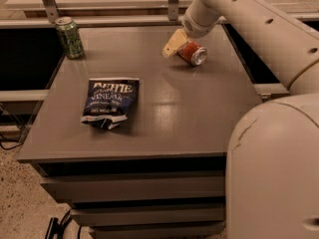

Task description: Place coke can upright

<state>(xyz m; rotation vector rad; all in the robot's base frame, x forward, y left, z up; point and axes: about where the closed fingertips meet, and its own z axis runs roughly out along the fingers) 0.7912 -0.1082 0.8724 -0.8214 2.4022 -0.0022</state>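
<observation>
1. My jaws are low over the worktop (174, 113); they grip nothing.
2. Can (192, 53): just beside the jaws, on its side.
3. Left to do: stand it upright.

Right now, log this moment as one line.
gripper: at coke can, far right of table | coke can: tilted, not upright | green can: upright, far left | chip bag: lying mid-left
</observation>
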